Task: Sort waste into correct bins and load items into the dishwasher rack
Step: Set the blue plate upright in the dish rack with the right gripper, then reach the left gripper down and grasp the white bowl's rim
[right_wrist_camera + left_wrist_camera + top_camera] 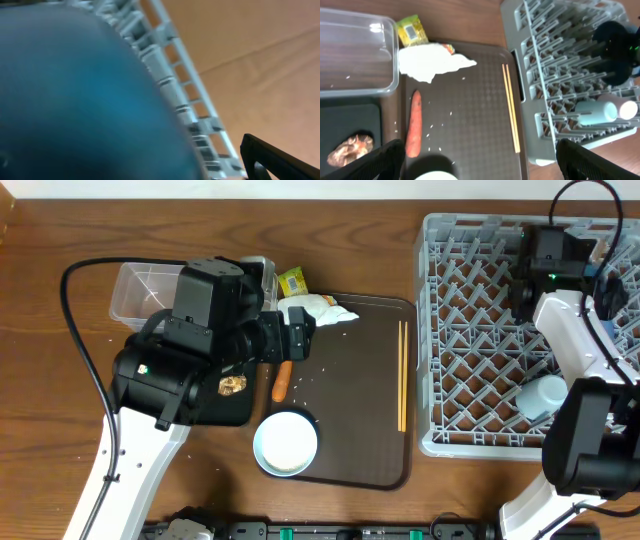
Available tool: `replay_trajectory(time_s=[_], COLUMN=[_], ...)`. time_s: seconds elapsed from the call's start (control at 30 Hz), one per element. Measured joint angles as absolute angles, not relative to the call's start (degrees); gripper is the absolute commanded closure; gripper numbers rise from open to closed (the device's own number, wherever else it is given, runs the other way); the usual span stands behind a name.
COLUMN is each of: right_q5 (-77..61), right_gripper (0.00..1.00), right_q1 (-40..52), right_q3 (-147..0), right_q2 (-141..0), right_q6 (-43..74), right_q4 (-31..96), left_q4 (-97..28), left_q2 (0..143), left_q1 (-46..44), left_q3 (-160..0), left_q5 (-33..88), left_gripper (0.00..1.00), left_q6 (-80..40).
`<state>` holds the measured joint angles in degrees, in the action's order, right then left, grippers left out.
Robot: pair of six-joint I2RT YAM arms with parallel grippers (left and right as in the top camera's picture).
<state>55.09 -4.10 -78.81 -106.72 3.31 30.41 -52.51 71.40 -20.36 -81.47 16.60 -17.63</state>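
My left gripper (482, 167) is open wide and empty above the brown serving tray (360, 430). Just below it lie the orange carrot (413, 123), scattered rice grains (440, 127) and the white bowl (286, 442). The tissue (430, 61) and yellow-green packet (411, 31) lie at the serving tray's far edge, the chopsticks (511, 105) on its right. A brown food scrap (350, 149) sits in the black tray (350, 117), beside the clear tub (355, 55). My right gripper (590, 270) is over the grey rack (480, 330). The blue plate (75, 100) fills its view, with a gap to the one visible finger.
Small cups (602, 111) lie in the rack's near right part. The left arm's body covers much of the black tray in the overhead view. A black cable (80, 330) loops over the table at the left.
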Motion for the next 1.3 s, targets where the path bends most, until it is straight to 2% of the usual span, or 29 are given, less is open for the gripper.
replay_trajectory(time_s=[0.2, 0.5, 0.7, 0.83, 1.0, 1.1, 1.3], right_q5=[42.0, 26.0, 15.2, 8.7, 2.3, 0.5, -0.8], right_gripper=[0.01, 0.01, 0.01, 0.01, 0.01, 0.01, 0.01], right_q1=[-4.1, -4.1, -4.1, -4.1, -4.1, -4.1, -4.1], right_q3=[-78.8, -78.8, -78.8, -78.8, -78.8, -78.8, -78.8], right_q2=[-102.9, -88.1, -85.0, -85.0, -85.0, -85.0, -85.0], right_q6=[4.0, 6.4, 8.8, 9.4, 9.9, 9.9, 10.0], right_q4=[32.2, 33.7, 36.7, 38.3, 38.7, 38.8, 38.8], left_q4=[-54.3, -56.0, -61.1, -64.5, -69.4, -72.7, -75.3], left_q2=[71.4, 70.9, 70.8, 71.0, 72.4, 74.1, 78.3], left_q1=[-20.4, -20.4, -20.4, -21.1, -23.5, -25.7, -33.8], left_q3=[-81.5, -81.5, -81.5, -81.5, -81.4, -81.3, -80.3], left_q5=[16.6, 16.6, 16.6, 16.6, 16.3, 16.3, 13.2], left_gripper=[0.03, 0.03, 0.04, 0.15, 0.18, 0.30, 0.36], left_q6=[-15.7, -10.0, -7.1, -5.1, -3.3, -2.8, -3.2])
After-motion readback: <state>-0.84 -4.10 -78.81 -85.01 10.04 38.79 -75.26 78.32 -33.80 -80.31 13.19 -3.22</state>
